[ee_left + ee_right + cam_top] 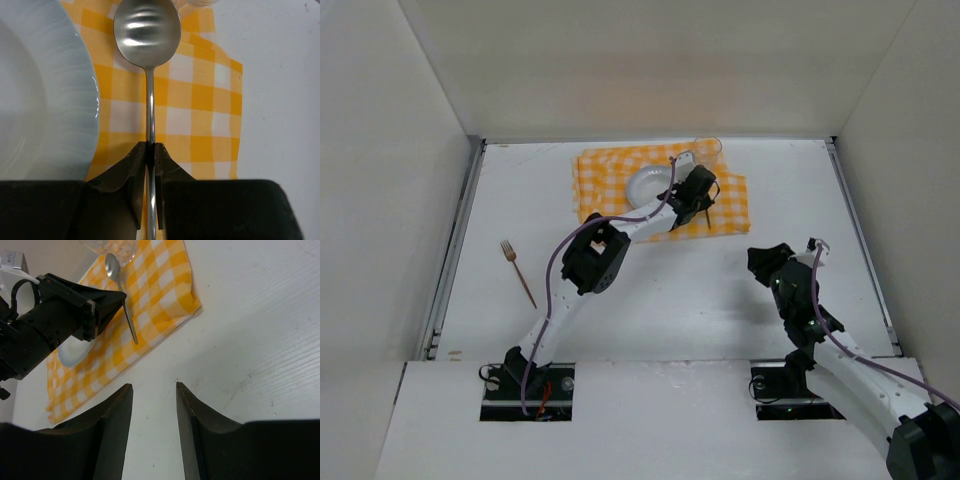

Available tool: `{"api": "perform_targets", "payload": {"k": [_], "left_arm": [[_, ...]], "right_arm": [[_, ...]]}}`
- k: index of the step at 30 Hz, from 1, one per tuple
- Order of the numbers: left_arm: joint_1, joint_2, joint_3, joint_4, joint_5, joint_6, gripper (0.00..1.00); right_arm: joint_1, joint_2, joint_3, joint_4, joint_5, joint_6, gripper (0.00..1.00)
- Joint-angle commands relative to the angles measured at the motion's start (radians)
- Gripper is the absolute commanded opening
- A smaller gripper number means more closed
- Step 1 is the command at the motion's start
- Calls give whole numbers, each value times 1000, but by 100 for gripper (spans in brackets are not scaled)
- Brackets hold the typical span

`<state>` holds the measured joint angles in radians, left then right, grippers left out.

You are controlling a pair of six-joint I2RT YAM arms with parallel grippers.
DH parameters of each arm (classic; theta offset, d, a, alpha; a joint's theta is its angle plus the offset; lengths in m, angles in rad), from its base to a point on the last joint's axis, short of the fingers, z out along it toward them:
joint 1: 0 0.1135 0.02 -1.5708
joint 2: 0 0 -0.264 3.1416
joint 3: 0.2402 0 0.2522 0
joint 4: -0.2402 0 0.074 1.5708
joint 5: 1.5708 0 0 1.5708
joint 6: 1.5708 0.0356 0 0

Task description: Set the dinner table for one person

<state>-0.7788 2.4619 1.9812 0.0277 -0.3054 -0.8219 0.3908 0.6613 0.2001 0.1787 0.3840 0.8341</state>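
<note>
Left gripper [150,150] pinched tight on spoon [147,30] handle, over checked cloth [200,100], just right of plate [45,90]. Risk: thin handle pivots in the pinch and the bowl clips plate rim or glass [125,247] just beyond. Right gripper [152,390] parted, empty, over bare dinner table [700,300]. Fork [518,272] well apart, left side.

In the top view the cloth [730,205] lay upper centre on the dinner table [700,300]. The plate [645,185] sat on the cloth. The spoon [148,30] was just right of the plate, with the glass [708,147] behind it. The fork [518,272] lay far left.
</note>
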Motion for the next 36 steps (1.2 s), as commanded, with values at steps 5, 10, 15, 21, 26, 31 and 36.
{"api": "perform_targets", "payload": {"k": [5,10,15,21,26,31,36], "left_arm": [[10,-32,-5,5,11,-8,10],[-3,-76,-64,17,-34,6,27],[-10,-138,-100,32,-43,44,34],[-55,-364,-289,103,-54,173,39],[-84,-676,-658,172,-171,254,38],[-15,-1047,-1092,124,-286,224,26],[161,-1456,-1398,-153,-368,121,24]], "right_arm": [[-2,-12,4,64,-8,-6,47],[-2,-17,4,64,-7,-6,48],[0,-22,2,62,-2,-9,48],[7,-31,4,56,7,-16,45],[39,-14,15,61,6,-30,27],[94,37,36,74,18,-52,23],[165,110,65,102,38,-75,27]]}}
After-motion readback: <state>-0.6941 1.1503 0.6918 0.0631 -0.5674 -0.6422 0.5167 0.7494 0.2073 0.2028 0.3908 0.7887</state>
